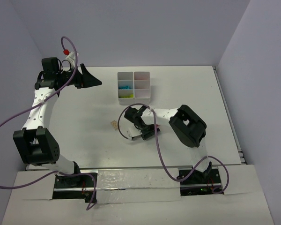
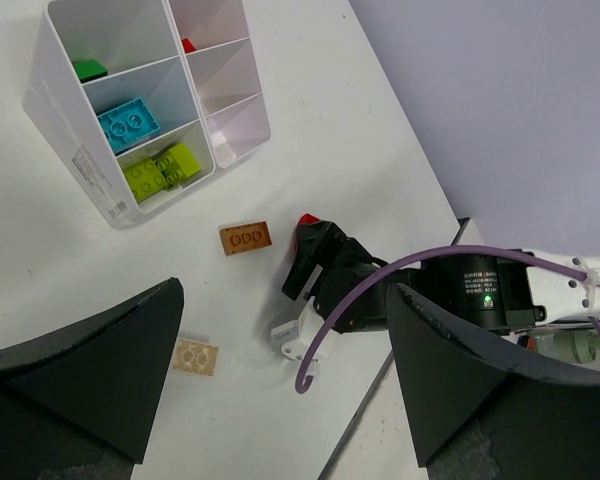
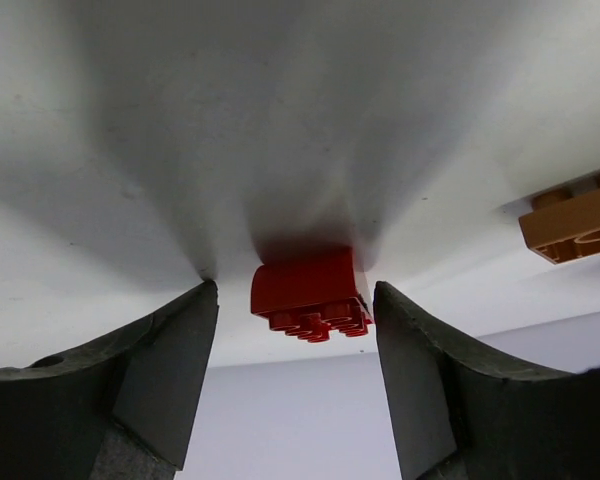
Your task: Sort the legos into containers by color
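Pick step: right gripper (image 3: 295, 295) jaws half-wide, straddling red lego brick (image 3: 308, 290) lying mid-tabletop (image 1: 187, 89), not clamped yet. Left gripper (image 2: 285, 290) jaws wide, empty, up by far-left corner. Next, prob.: close, lift, carry to tray (image 2: 75, 160) at far edge, compartment w/ red piece (image 2: 187, 45).

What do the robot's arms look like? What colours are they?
The left arm and right arm both have white tube sections joined by chunky black blocks. A thin purple cable loops along each one. The jaws are black and wedge-shaped. One black joint has a tiny green light and a white label.
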{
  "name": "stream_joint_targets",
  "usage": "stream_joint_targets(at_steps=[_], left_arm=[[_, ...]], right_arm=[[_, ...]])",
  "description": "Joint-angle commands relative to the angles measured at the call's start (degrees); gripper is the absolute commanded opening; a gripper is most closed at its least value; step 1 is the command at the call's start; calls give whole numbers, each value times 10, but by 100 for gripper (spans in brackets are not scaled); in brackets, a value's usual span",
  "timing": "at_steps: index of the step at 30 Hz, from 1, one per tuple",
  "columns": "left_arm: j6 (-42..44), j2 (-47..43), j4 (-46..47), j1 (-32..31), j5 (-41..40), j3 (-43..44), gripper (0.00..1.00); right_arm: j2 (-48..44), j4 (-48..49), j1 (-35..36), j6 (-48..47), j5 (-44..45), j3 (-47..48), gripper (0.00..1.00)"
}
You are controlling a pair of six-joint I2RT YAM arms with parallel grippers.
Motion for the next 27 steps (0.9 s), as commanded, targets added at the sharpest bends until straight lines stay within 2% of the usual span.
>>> stream_joint_targets(at_steps=[1,6,10,14,15,18,21,25,26,27], left_arm=[[5,5,-1,4,12,23,92],[7,4,-2,4,14,21,92],[7,5,-1,4,14,19,92],[5,3,2,5,11,22,92],[4,3,3,5,10,23,92],[-10,-2,18,7,0,20,92],[-41,-20,52,11,-34,6,92],[-68,-45,87,22,-86,0,97],[-71,-50,92,24,-103,1,99],[-73,-55,99,24,-126,0,99]], right_arm=[[1,49,7,-11,-12,-20,68],[2,56,13,-12,-8,-21,59],[2,43,20,-2,-16,-7,35],[-14,13,15,39,-67,47,4],[-21,8,8,57,-81,70,0],[-44,-4,-32,126,-159,138,0],[-72,26,-100,214,-237,183,0],[-120,131,-188,371,-268,167,0],[-131,172,-202,393,-265,160,0],[-143,236,-216,455,-253,136,0]])
